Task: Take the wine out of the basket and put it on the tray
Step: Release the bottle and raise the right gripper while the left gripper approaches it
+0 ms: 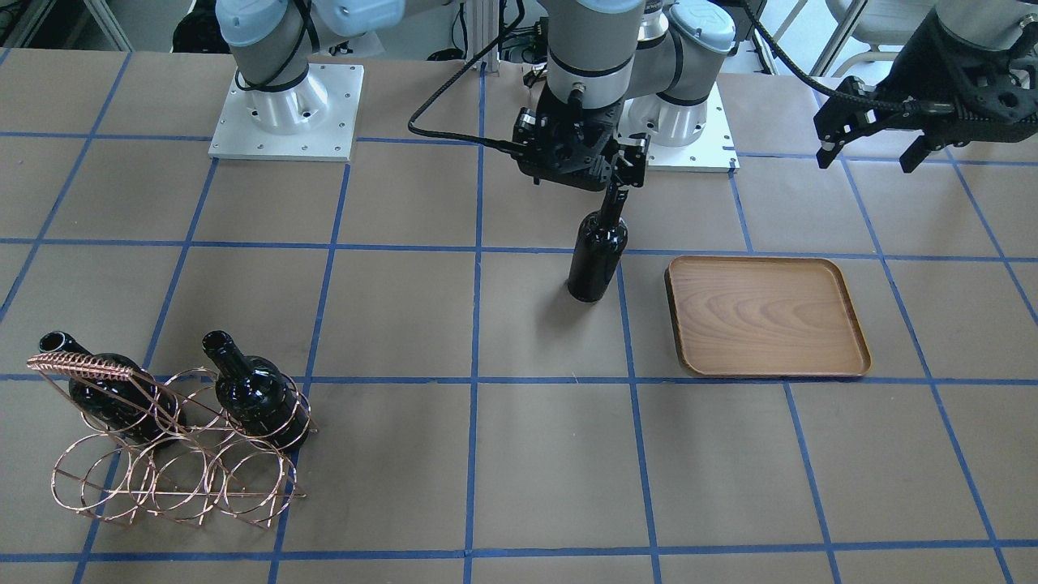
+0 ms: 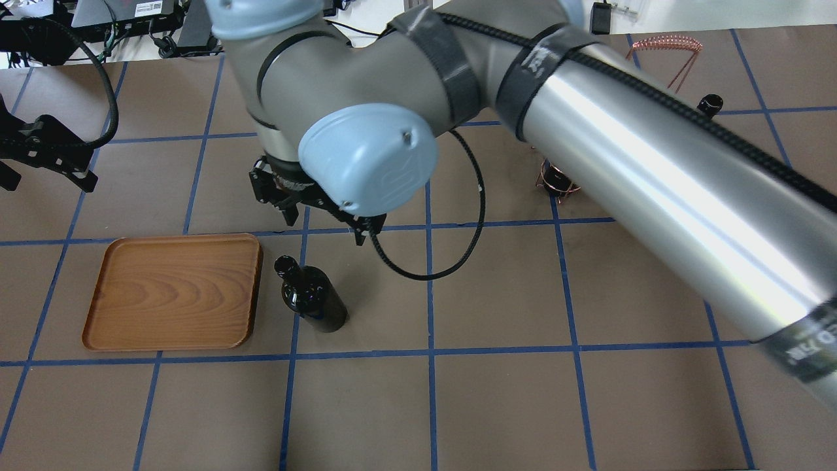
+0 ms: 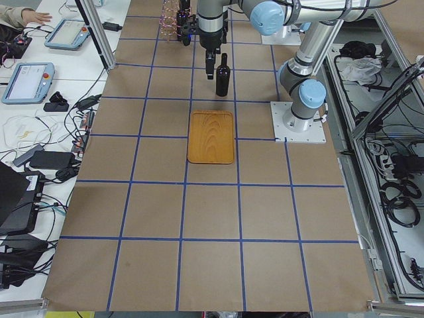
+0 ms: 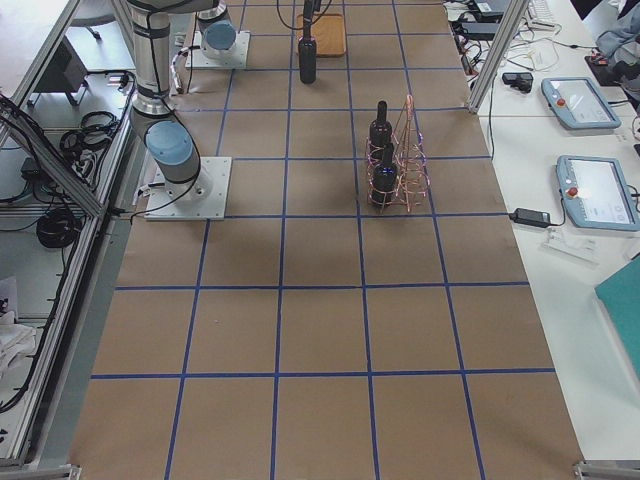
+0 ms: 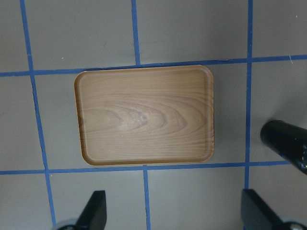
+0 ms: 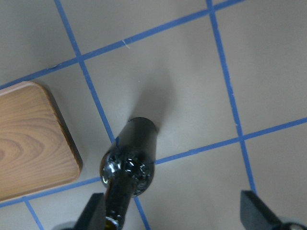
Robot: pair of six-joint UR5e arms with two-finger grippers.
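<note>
One wine bottle point(image 1: 598, 251) stands upright on the table just beside the wooden tray point(image 1: 766, 316), not on it. My right gripper point(image 2: 324, 226) hovers over the bottle's neck with its jaws wide apart. In the right wrist view the bottle point(image 6: 132, 158) sits close to one finger point(image 6: 96, 213), unclamped. My left gripper point(image 1: 868, 161) is open and empty, off to the side of the tray. Its wrist view looks down on the empty tray point(image 5: 144, 115). The copper wire basket point(image 1: 170, 438) holds two more bottles point(image 1: 255, 397).
The paper-covered table carries a grid of blue tape lines. My right arm's long link point(image 2: 654, 183) crosses the overhead view and hides most of the basket point(image 2: 664, 44). Both arm bases point(image 1: 284, 113) stand on the robot's side of the table.
</note>
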